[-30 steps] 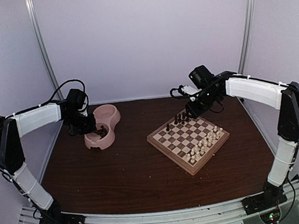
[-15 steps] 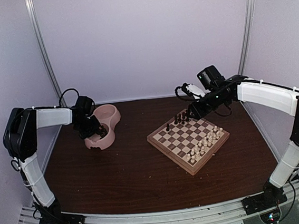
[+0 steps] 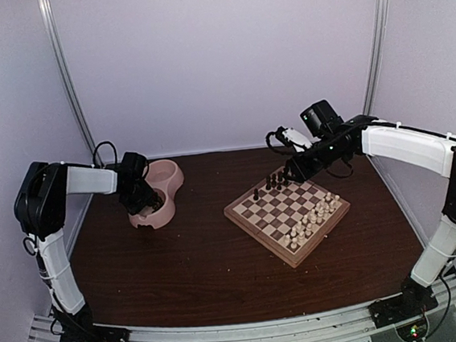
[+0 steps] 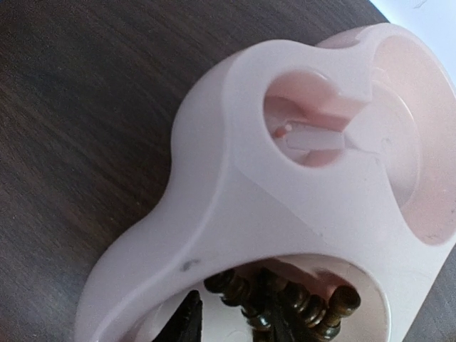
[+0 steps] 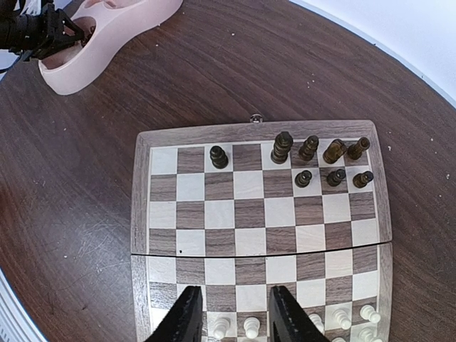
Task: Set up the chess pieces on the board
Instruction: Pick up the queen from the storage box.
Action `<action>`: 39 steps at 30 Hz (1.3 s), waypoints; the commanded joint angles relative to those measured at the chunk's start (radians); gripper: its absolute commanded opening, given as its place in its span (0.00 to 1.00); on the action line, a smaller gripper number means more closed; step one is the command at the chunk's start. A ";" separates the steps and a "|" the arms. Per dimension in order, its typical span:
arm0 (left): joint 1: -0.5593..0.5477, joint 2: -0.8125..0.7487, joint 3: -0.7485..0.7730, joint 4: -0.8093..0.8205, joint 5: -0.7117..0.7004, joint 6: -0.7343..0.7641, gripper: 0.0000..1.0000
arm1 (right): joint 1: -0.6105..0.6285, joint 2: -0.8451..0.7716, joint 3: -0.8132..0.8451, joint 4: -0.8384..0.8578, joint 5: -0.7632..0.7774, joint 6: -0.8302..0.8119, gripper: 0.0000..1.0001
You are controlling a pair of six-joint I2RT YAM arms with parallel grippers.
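Several dark chess pieces stand along the far rows of the board, with one alone further left. More dark pieces lie heaped in the near cup of the pink double bowl. My left gripper reaches into that cup, fingers apart, with the heap against its right finger; I cannot tell whether they touch. My right gripper hovers open over the board's far side, with nothing between its fingers. From above, the left gripper is at the bowl and the right gripper is over the board's far corner.
Pale cream chessmen fill the board's right side in the top view. The pink bowl sits at the table's back left, and its far cup looks bare. White walls and metal posts enclose the dark wooden table.
The left arm has folded in closer to the bowl, with its gripper staying in the near cup. The right arm shifted slightly a second ago, then held still.
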 commanded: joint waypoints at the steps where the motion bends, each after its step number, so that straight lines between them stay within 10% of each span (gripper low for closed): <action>1: 0.012 0.039 0.028 0.068 -0.039 -0.059 0.35 | 0.005 -0.021 -0.010 0.016 -0.011 -0.009 0.34; 18: 0.030 -0.013 0.023 0.128 0.029 0.139 0.04 | 0.005 -0.054 -0.011 0.021 -0.044 0.020 0.31; 39: -0.178 -0.416 -0.114 0.235 0.628 0.806 0.07 | 0.061 -0.011 0.107 0.017 -0.334 0.203 0.32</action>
